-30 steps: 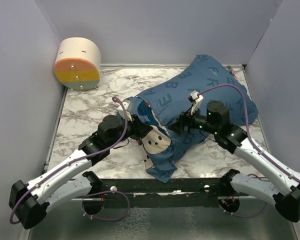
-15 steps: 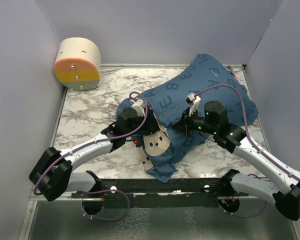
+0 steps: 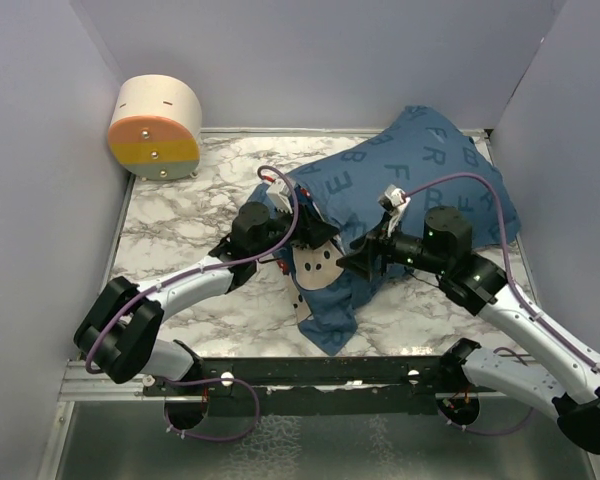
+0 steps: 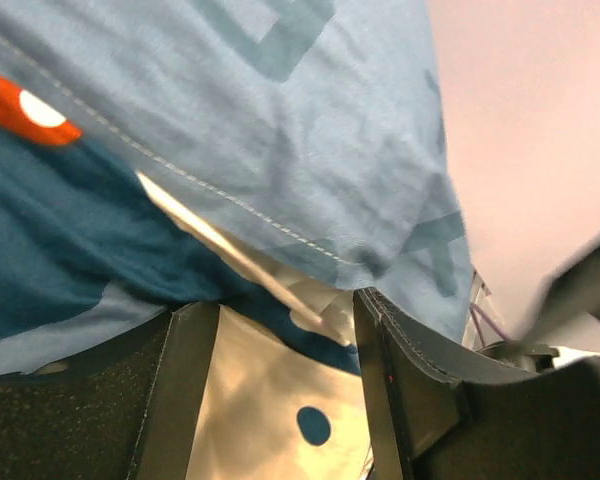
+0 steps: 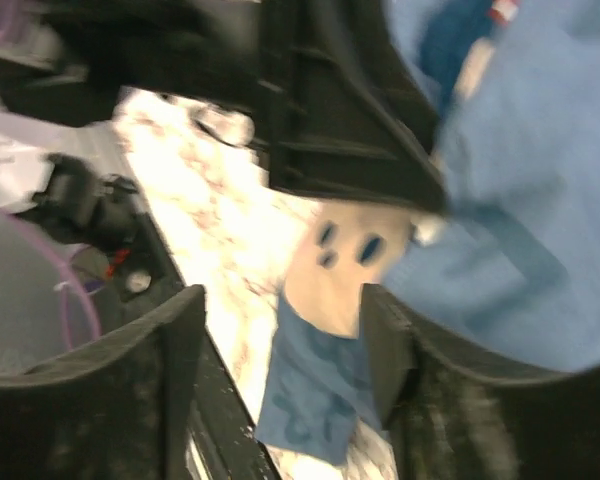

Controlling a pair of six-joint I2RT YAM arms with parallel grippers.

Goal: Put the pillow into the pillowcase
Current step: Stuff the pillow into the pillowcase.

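Marble surface [image 3: 180,230] is filling the enclosure floor, w/ pale walls standing on three sides.

Pillowcase [image 3: 410,180] is lying across the surface's centre-right, blue w/ darker blue letters. It is bulging full at the far right end near the back corner and sagging flat and loose toward the near edge, where a limp flap is hanging down at the front. Can't tell how far in the pillow itself is sitting.

Both arms are reaching in from the near edge and meeting at the case's near-left end.

Round cream drum [image 3: 155,128] w/ orange and yellow bands is sitting in the far left corner, well apart from everything else.

Left gripper [image 3: 310,238] is pressing up against the case's left end. In the wrist view, left gripper [image 4: 280,330] is standing moderately open, fingers [image 4: 185,390] apart. Blue fabric and a stitched hem are draping just ahead of them, and nothing is pinched btwn them.

Right gripper [image 3: 352,262] is hovering just beside it, over the sagging part. In its wrist view, right gripper [image 5: 280,310] is also parted about halfway, clamping nothing, w/ marble and cloth showing through the gap.

Cream mouse-face print [image 3: 315,265] w/ dark dots is sitting btwn the two grippers.
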